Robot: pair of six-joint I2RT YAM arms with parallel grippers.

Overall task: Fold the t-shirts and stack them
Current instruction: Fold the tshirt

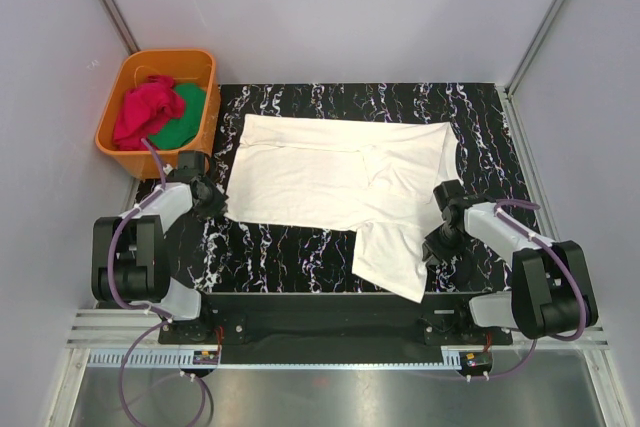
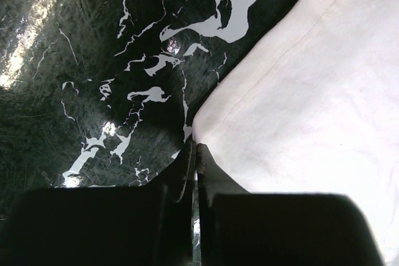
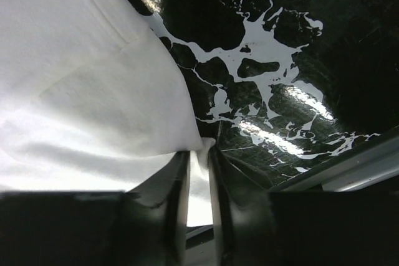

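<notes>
The cream-white t-shirt (image 1: 330,172) lies spread on the black marbled mat (image 1: 280,247), with one part hanging toward the front edge at the right. My left gripper (image 1: 212,199) is shut, its tips pinching the shirt's near-left corner (image 2: 206,130). The left wrist view shows that gripper (image 2: 196,149) low on the mat. My right gripper (image 1: 437,244) is closing on the shirt's right edge, and in the right wrist view cloth (image 3: 81,79) shows between its fingers (image 3: 177,172). The red t-shirt (image 1: 145,109) lies crumpled in the orange tub. Neither print is visible.
The orange tub (image 1: 165,54) stands on the back left corner of the mat and also holds a green cloth (image 1: 188,112). Grey walls enclose the table on three sides. A metal rail (image 3: 361,166) runs along the front edge near the right gripper.
</notes>
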